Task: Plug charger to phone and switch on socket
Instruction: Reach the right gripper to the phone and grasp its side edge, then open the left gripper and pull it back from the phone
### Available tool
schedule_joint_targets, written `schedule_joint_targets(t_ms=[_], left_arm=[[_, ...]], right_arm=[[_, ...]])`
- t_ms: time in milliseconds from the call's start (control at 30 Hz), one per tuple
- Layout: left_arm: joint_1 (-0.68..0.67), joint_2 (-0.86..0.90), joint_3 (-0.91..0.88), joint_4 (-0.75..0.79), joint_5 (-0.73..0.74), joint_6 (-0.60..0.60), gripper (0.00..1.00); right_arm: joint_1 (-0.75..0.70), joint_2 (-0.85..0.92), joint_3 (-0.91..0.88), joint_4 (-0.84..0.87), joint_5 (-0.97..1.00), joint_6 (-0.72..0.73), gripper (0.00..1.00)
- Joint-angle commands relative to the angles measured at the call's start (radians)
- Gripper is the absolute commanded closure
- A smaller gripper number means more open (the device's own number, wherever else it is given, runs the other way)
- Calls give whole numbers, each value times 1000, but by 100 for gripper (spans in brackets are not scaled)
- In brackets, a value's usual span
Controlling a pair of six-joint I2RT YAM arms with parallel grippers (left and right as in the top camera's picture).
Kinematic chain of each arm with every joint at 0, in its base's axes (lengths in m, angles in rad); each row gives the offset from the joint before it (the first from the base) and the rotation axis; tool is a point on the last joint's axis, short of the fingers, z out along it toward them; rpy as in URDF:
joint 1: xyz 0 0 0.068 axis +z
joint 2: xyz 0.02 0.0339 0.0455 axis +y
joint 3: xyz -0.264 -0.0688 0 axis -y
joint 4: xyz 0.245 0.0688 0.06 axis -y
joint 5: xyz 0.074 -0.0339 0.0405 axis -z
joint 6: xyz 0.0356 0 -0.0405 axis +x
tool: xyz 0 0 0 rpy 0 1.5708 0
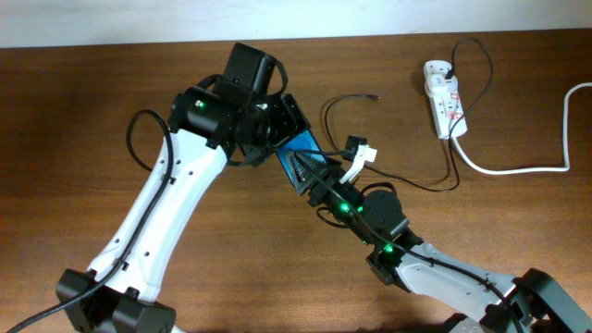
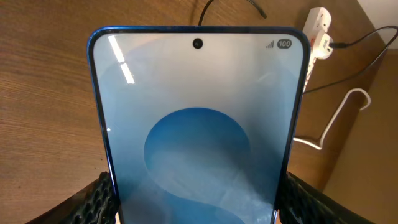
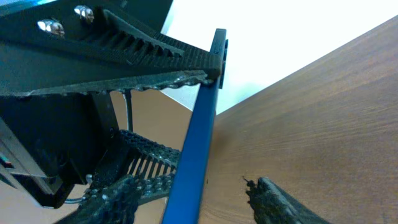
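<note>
Mid table point(image 1: 83, 102) blocked: left arm point(image 1: 171, 199) & right arm point(image 1: 435, 273) meet at raised phone point(image 1: 298, 146), its edge btw spread right jaws; charger cable point(image 1: 412, 183) loops across gap to socket point(image 1: 444, 97), thick white cord point(image 1: 518, 169) trails rt; free passage far left, lower centre & below cord.

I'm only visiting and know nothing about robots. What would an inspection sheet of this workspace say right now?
Surface: brown wood-grain table.
Job's things: phone held by its sides, screen lit; socket lying at the far right; charger tip loose on the table, not in the phone.
Clutter: nothing seen.
Grippers: left gripper shut on the phone; right gripper open, fingers either side of the phone's edge.
Cables: the thin black charger runs to a white adapter on the socket; a thick white cord leaves at the right.
Surroundings: pale wall behind the table.
</note>
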Motion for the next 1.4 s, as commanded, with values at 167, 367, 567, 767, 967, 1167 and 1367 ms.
schedule_joint_targets(t_ms=[167, 367, 567, 767, 967, 1167, 1367], left_arm=[[-16, -7, 10, 8, -28, -29, 51], [-16, -7, 10, 8, -39, -29, 50], [-16, -7, 10, 8, -47, -29, 48], [-16, -7, 10, 6, -46, -28, 33], [-16, -7, 10, 0, -46, -28, 18], [-15, -7, 10, 0, -47, -27, 1], [-13, -7, 10, -57, -104, 109, 1]], right_arm=[[5, 5, 18, 7, 8, 4, 60], [5, 5, 18, 10, -12, 18, 74], [5, 5, 18, 10, -33, 18, 85], [5, 5, 18, 10, -60, 18, 96], [5, 5, 18, 10, -101, 18, 96], [-18, 5, 18, 10, -127, 108, 96], [-145, 5, 18, -142, -275, 319, 96]])
